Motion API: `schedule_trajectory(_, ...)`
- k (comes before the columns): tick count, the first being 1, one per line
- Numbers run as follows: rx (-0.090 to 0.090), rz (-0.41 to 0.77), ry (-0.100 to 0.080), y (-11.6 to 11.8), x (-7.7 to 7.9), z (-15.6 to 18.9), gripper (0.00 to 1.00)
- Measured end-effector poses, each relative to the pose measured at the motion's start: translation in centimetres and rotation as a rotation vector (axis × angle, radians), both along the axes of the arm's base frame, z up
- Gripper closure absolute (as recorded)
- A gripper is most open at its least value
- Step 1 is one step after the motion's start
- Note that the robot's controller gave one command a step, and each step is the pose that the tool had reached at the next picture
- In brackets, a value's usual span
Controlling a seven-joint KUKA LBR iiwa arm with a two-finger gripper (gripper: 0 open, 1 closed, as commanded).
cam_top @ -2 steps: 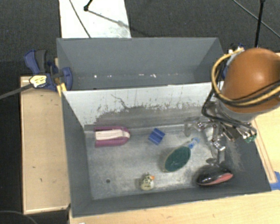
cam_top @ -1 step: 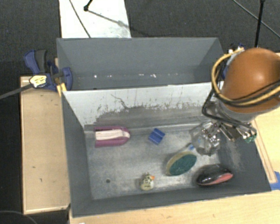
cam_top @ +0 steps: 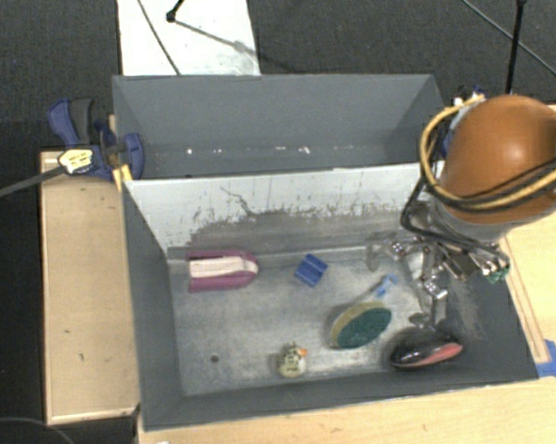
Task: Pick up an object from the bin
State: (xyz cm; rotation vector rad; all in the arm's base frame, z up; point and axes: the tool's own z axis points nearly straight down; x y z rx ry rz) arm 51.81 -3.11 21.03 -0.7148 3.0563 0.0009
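Grey metal flooring of the bin is carrying a few loose things, most lying well apart. The gripper is hanging at the bin's right front, directly above a black and red rounded object that is lying close to the front wall. Whether the gripper is standing apart or together cannot be told from this angle. A green oval disc is lying just beside the black and red object, on its left, and a small blue chip is lying near the gripper, towards the back.

Handling, as a judgement: the black and red object is looking glossy, stiff and light, so it is probably slipping easily under pressure. Taking hold across its narrow width, at 1 point near mid-length, is looking safest, while keeping clear of the disc.
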Motion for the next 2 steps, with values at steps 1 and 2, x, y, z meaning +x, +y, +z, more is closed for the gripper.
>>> schedule_trajectory(1, 0.007, -0.335, -0.023, -0.79, -2.02, -13.61, 0.0)
schedule_trajectory(2, 0.001, -0.331, -0.003, -0.94, -2.61, -13.97, 1.0)
